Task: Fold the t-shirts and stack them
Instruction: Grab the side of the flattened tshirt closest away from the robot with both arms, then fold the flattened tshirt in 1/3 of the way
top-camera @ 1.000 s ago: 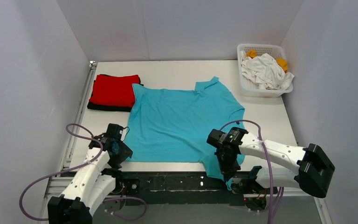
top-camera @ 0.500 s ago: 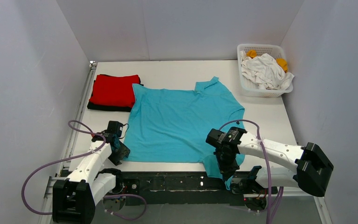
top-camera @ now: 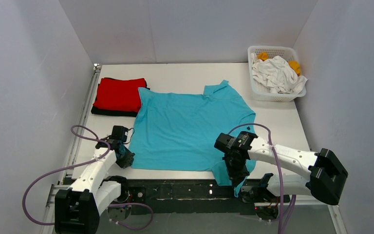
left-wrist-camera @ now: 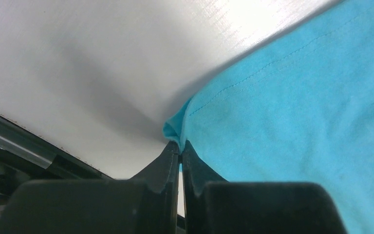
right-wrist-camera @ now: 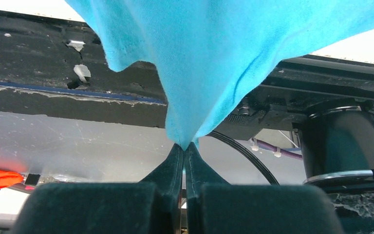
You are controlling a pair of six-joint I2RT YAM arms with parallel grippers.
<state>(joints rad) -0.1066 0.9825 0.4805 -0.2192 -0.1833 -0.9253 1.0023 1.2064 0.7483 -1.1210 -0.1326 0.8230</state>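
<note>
A turquoise t-shirt (top-camera: 190, 129) lies spread flat across the middle of the table. Its near right corner hangs over the front edge. My left gripper (top-camera: 128, 157) is shut on the shirt's near left hem corner (left-wrist-camera: 175, 130), pinching a small fold against the table. Over the front edge, my right gripper (top-camera: 234, 176) is shut on the hanging corner (right-wrist-camera: 195, 97), and the cloth draws to a point between its fingers (right-wrist-camera: 173, 163). A folded red t-shirt (top-camera: 120, 94) rests on a folded black one (top-camera: 108, 112) at the back left.
A white lattice basket (top-camera: 272, 51) at the back right corner holds white (top-camera: 277, 74) and orange (top-camera: 295, 66) cloth. A metal rail (top-camera: 80, 122) runs along the table's left edge. The black front frame (right-wrist-camera: 44, 58) lies below the right gripper.
My left gripper slid slightly toward the shirt's near left corner and closed on the hem. The right gripper stays shut on the hanging corner, barely shifted.
</note>
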